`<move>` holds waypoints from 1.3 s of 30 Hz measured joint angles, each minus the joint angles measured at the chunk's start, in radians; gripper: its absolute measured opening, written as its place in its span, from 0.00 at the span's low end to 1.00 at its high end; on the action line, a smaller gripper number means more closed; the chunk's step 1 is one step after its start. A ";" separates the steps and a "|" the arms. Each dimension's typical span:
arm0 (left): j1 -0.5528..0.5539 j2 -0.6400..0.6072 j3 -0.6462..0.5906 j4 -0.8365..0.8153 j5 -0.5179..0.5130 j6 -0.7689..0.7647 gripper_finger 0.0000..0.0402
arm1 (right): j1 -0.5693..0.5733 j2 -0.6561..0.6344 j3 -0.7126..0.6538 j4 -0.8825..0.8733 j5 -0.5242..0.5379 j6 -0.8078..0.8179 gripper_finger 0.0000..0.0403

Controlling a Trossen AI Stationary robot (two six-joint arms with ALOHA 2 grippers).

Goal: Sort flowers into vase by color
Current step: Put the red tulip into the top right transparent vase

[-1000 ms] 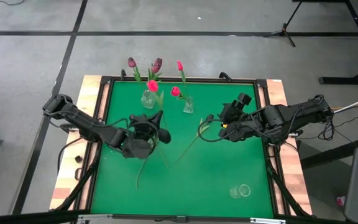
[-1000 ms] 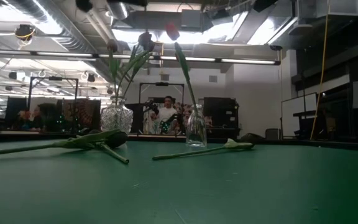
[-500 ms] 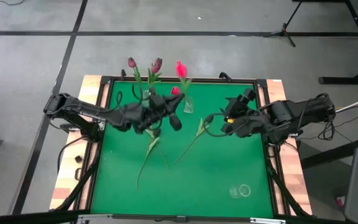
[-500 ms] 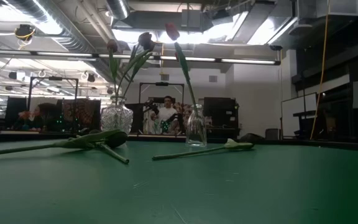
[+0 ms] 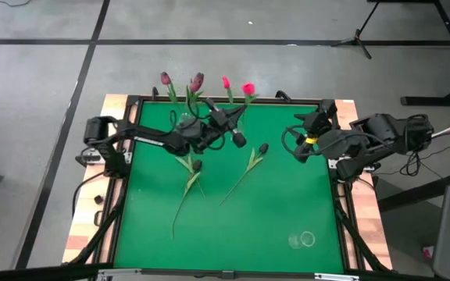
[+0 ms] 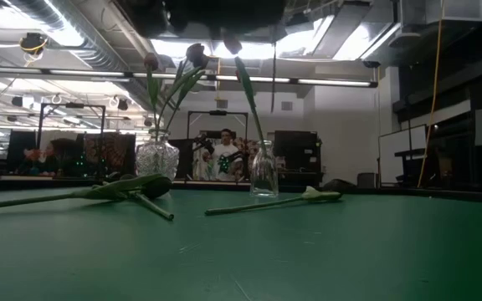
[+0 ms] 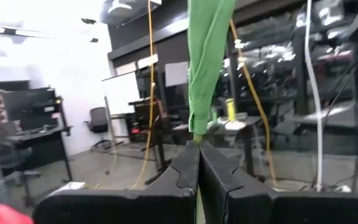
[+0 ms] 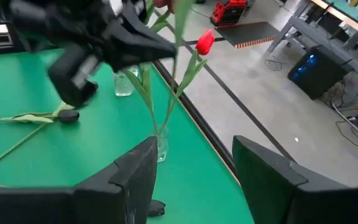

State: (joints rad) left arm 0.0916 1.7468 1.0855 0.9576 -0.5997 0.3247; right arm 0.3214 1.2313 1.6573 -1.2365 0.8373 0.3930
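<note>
My left gripper (image 5: pixel 231 125) is shut on a pink-headed flower (image 5: pixel 248 88) and hovers over the slender glass vase (image 6: pixel 264 167), which holds another pink flower (image 8: pixel 205 42). The round vase (image 5: pixel 186 122) holds two purple flowers (image 5: pixel 197 80). Three dark-headed flowers (image 5: pixel 196 165) (image 5: pixel 262 147) lie flat on the green table. My right gripper (image 5: pixel 294 144) is open near the table's right side and touches nothing. My left gripper pinches the pink flower's green stem (image 7: pixel 194 134) between its two fingers, coming roughly level from the table's left and lying across the stem. The flower is lifted clear and stands upright. Its lower stem end (image 6: pixel 273 84) hangs just above the slender vase's mouth.
An empty clear glass (image 5: pixel 304 240) stands near the table's near right corner. A raised dark rim (image 5: pixel 225 100) borders the green mat. The near half of the mat (image 5: pixel 248 226) holds only the lying flowers' stem ends and the empty glass. People and equipment show in the room behind.
My left gripper rose from the middle of the table and swung toward the far edge and right, above the slender vase. It carried the pink flower up, clear of the table. My right gripper drew back toward the right edge.
</note>
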 joint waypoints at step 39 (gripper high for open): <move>-0.204 -0.021 -0.001 0.136 -0.338 0.298 0.00 | -0.001 0.001 0.000 -0.023 -0.046 0.027 0.52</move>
State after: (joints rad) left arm -0.1128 1.7256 1.0843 1.0934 -0.9378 0.6224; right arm 0.3206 1.2324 1.6573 -1.2593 0.7918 0.4205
